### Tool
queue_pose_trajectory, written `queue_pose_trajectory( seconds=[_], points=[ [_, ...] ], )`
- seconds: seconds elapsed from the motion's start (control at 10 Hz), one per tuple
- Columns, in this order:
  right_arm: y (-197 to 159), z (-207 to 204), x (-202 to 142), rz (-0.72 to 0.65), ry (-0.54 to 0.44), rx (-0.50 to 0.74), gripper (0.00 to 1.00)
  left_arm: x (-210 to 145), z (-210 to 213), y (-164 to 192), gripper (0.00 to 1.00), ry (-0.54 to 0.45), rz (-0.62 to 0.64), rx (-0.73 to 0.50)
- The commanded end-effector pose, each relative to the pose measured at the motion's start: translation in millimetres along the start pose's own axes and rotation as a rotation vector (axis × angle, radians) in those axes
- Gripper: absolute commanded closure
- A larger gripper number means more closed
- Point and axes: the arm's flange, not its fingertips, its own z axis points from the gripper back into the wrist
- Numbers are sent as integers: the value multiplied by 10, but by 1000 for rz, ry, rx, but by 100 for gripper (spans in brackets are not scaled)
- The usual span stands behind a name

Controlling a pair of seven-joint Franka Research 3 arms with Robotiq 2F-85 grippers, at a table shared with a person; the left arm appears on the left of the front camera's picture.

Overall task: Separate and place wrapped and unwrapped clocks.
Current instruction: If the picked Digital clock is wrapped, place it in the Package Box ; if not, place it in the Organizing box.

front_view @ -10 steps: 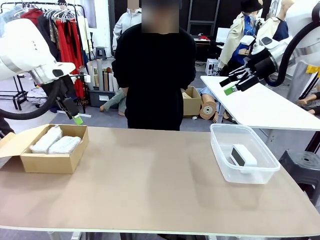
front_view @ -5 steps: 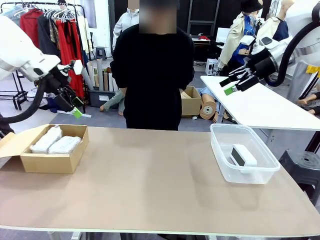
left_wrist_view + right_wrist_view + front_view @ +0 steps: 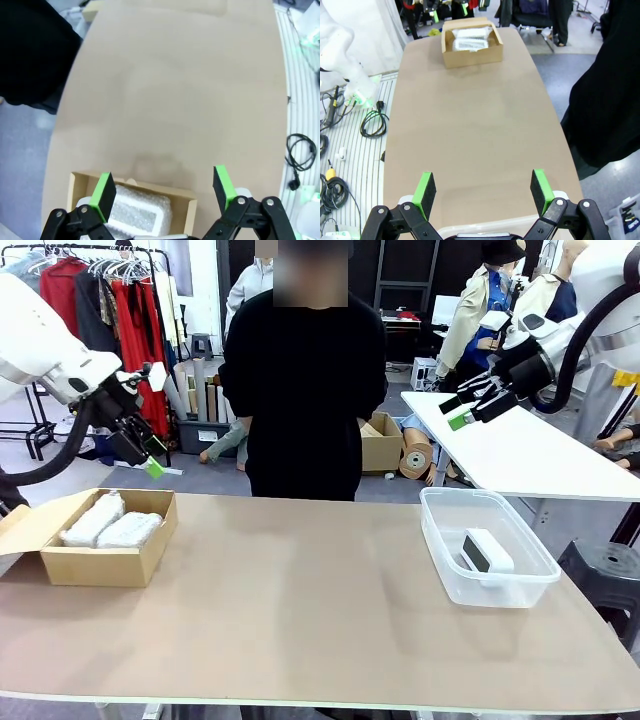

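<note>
The bench (image 3: 300, 600) runs wide across the lower frame, with a person in black (image 3: 305, 390) standing at its far edge, top centre. At lower left sits a cardboard box (image 3: 95, 555) holding 2 wrapped clocks (image 3: 108, 523) side by side, their long axes running from the near left toward the far right. At right of centre a clear plastic tub (image 3: 490, 585) holds the 1 bare clock (image 3: 485, 550), tipped on its side with its dark screen facing left.

The left pincer (image 3: 150, 455) hangs in the upper left of the frame, above and just behind the box's far right corner; its jaws stand wide apart and grip nothing. In the left wrist view the box lies at the bottom edge, directly below the fingers. The right pincer (image 3: 465, 405) is up in the upper right, above and behind the tub, also spread wide and empty.

By my reading the sorting looks done: any further reach for the bundles falls to the left arm, for the bare clock to the right.

The box's near wall hides the undersides of the bundles, and the wrap hides what is inside.
</note>
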Motion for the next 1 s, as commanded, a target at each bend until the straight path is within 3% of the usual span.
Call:
queue_pose_trajectory(
  seconds=[0.0, 0.3, 0.5, 0.9],
  points=[
    [3, 9, 14, 3, -3, -2, 0, -130, 78, 155, 0, -112, -82, -55],
    [3, 9, 14, 3, -3, -2, 0, -258, 205, 505, 0, -230, -172, -184],
    [3, 9, 14, 3, -3, -2, 0, -271, 327, 658, 0, -276, -225, -154],
    [3, 9, 14, 3, -3, -2, 0, -198, 432, 816, 0, -360, -202, -81]
  ],
)
